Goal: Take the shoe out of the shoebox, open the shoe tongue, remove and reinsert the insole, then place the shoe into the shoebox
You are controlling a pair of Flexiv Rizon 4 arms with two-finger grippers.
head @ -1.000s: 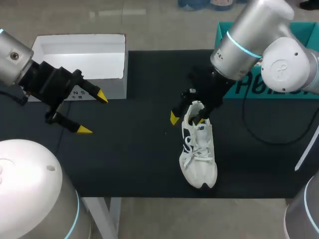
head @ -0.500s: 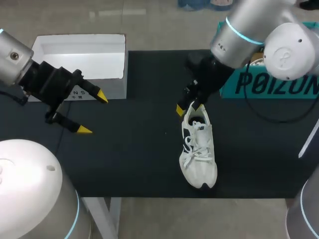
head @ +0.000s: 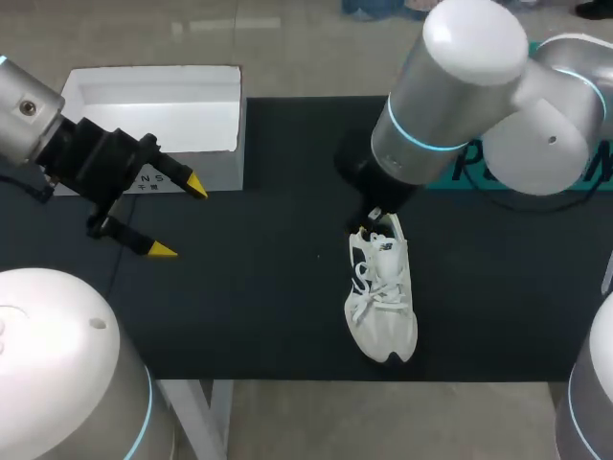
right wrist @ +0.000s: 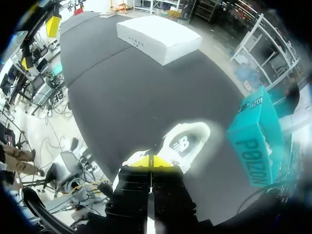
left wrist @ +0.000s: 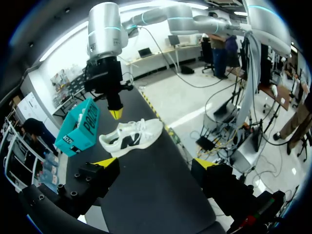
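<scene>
A white sneaker with a dark side patch lies on the black table, toe towards the front edge. My right gripper hangs just over its heel end, mostly hidden by the arm. In the right wrist view its yellow tips are pressed together above the shoe, with nothing seen between them. From the left wrist view the right gripper points down close above the sneaker. My left gripper stands open far to the left, holding nothing. A teal shoebox sits behind the right arm.
A white open box stands at the table's back left corner, close behind the left gripper. The teal box lies at the back right edge. Bare black table stretches between the left gripper and the sneaker.
My right gripper's fingers have gone from open to shut over the shoe's heel, and the right gripper has turned in place above it. The left arm and the shoe have not moved.
</scene>
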